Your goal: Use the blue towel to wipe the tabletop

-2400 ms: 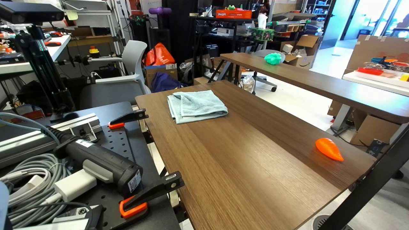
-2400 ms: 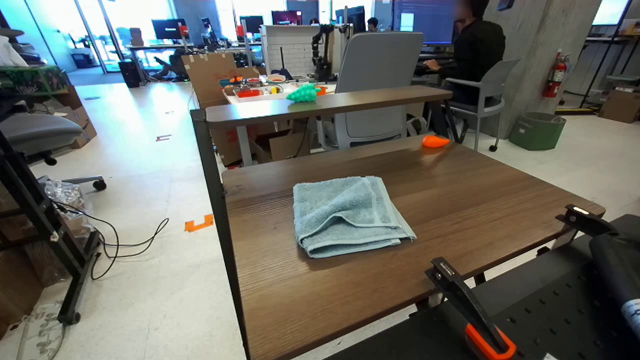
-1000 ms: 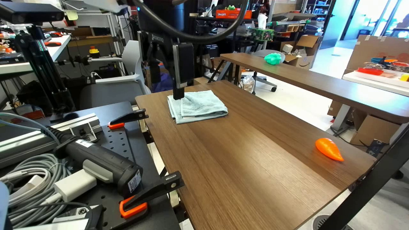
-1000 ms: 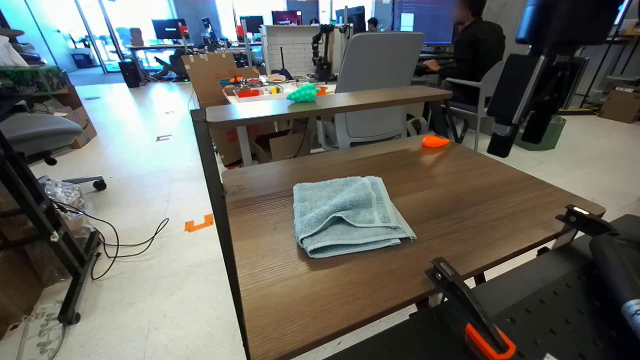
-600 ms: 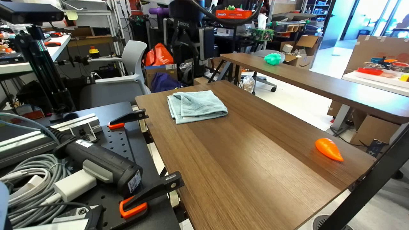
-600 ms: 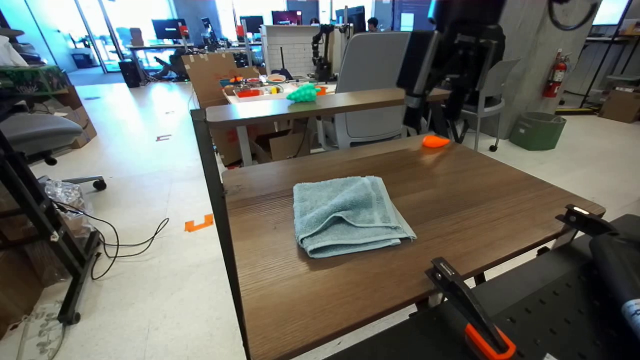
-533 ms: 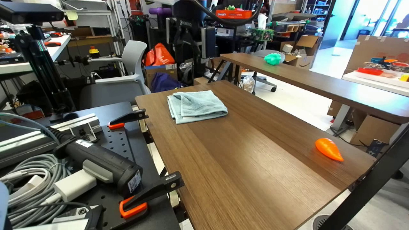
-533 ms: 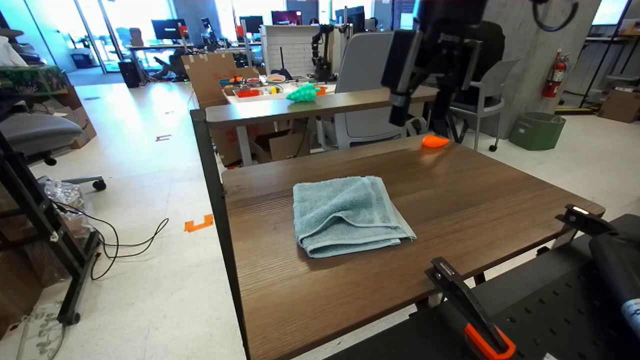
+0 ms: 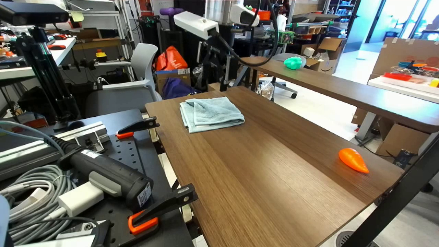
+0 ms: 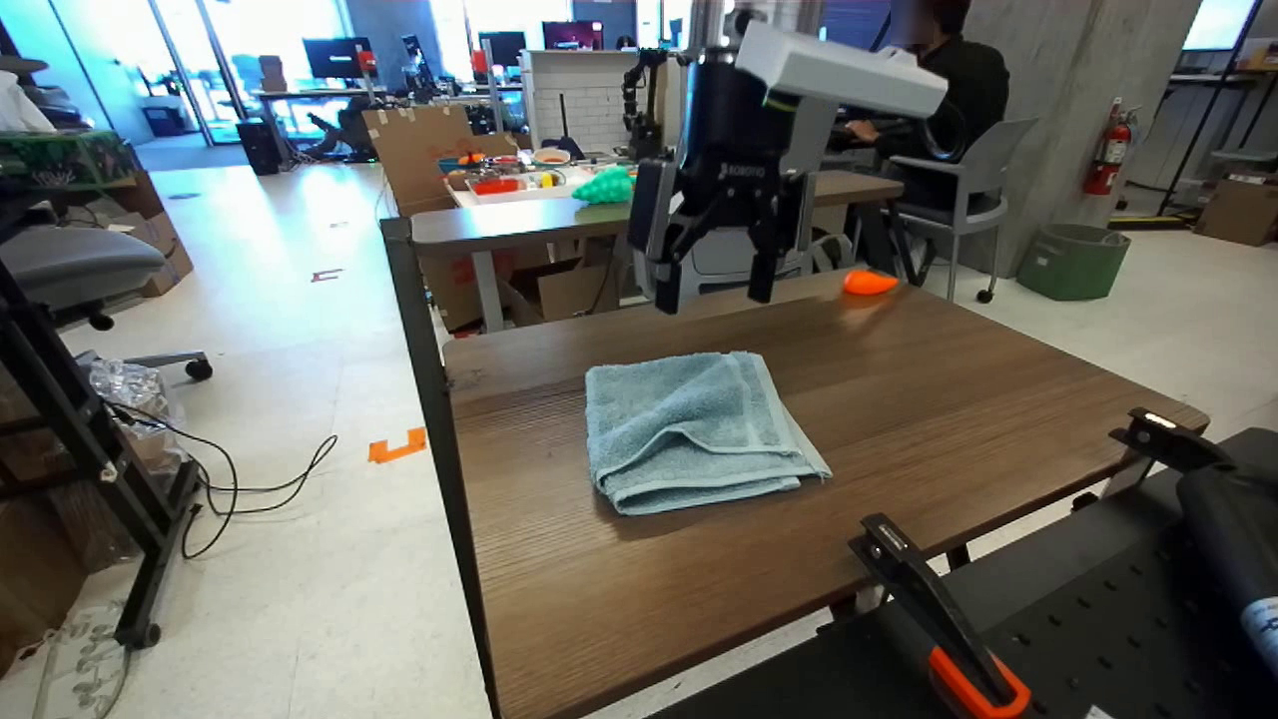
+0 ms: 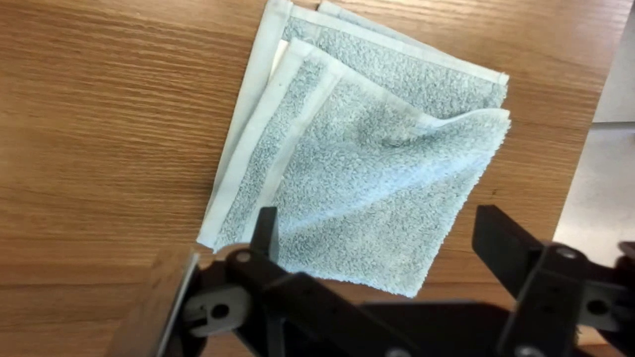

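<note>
The pale blue towel lies folded, with a rumpled top layer, toward one end of the brown wood-grain tabletop. My gripper hangs above the tabletop with its fingers pointing down and spread apart. Seen from the wrist, the towel spreads below, its nearest corner showing through the gap of the gripper. One fingertip overlaps the cloth in that picture; bare wood backs the opposite one. Nothing is held, and the fingers look clear of the towel.
An orange object rests near the tabletop's far corner. Two black-and-orange clamps sit along the edge of a dark cart beside the table. A narrower wooden table with a green object runs alongside.
The arm came into view after the earliest frames, and my gripper has crossed over toward the towel's end of the table. The towel and orange object have stayed put.
</note>
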Controlling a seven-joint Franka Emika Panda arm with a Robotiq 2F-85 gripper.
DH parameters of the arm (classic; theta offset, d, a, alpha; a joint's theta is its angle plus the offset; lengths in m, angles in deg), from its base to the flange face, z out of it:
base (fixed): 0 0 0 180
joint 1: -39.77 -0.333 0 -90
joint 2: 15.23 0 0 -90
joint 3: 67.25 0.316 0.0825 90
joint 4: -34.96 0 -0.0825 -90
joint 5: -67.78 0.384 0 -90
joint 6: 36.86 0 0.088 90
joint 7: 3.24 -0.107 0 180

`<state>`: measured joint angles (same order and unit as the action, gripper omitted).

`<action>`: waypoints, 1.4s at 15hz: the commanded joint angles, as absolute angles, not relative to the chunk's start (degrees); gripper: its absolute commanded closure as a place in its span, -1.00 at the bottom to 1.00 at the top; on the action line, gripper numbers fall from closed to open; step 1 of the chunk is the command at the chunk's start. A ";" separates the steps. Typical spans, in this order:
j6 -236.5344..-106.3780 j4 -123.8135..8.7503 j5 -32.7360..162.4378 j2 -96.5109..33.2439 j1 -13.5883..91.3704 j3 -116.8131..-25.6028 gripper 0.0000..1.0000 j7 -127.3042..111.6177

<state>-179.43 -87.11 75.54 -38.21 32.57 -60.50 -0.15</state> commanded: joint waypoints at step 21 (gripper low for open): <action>-197.16 -87.19 67.50 -52.65 22.47 -62.02 -1.00 -9.75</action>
